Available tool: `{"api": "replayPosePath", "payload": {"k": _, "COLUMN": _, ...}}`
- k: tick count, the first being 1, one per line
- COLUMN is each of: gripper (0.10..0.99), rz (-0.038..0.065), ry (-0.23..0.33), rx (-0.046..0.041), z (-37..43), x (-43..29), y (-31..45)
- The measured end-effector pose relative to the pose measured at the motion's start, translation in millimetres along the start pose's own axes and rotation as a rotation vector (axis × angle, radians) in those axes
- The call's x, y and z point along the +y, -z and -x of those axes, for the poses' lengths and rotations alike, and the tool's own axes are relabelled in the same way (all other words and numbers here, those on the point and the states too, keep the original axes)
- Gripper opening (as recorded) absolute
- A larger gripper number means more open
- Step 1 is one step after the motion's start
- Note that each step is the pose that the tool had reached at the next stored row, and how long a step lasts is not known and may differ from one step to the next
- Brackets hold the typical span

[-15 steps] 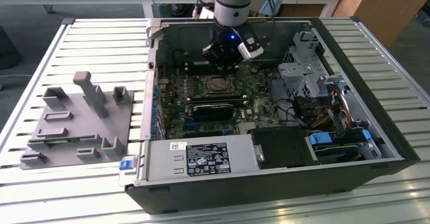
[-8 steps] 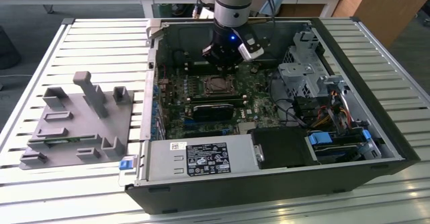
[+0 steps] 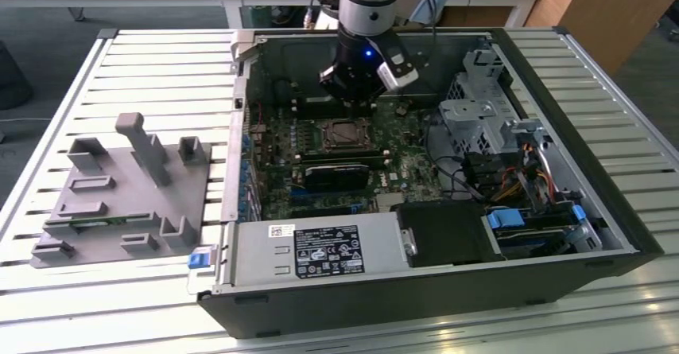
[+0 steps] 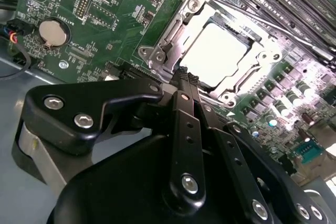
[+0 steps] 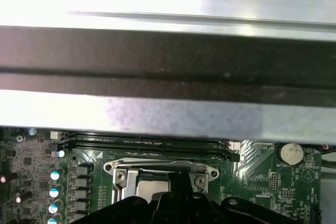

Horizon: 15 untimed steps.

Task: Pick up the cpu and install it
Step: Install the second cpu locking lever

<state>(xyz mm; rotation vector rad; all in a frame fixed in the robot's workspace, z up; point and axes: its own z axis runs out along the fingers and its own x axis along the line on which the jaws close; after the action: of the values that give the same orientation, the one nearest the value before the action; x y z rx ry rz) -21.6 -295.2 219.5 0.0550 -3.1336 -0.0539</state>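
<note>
Pincer (image 4: 185, 75) clenched (nothing held), just above socket (image 4: 220, 51) w/ cpu (image 4: 212, 55) seated inside, open PC case (image 3: 594, 211).

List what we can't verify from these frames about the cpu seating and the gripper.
- cpu in the socket: its top is washed out by glare in the second wrist view, so full seating is unclear.
- Near cpu edge: hidden behind the gripper there; in the first wrist view the gripper covers most of it.
- Exterior view: the cpu is too small to judge; the gripper's tips are lost against the dark case.
</note>
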Motion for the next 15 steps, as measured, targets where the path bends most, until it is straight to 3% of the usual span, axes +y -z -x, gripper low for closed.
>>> {"api": "replayPosePath", "payload": {"k": 15, "gripper": 0.106, "rz": 0.0, "ry": 0.0, "rx": 0.0001, "z": -0.4, "x": -10.6, "y": 1.0}}
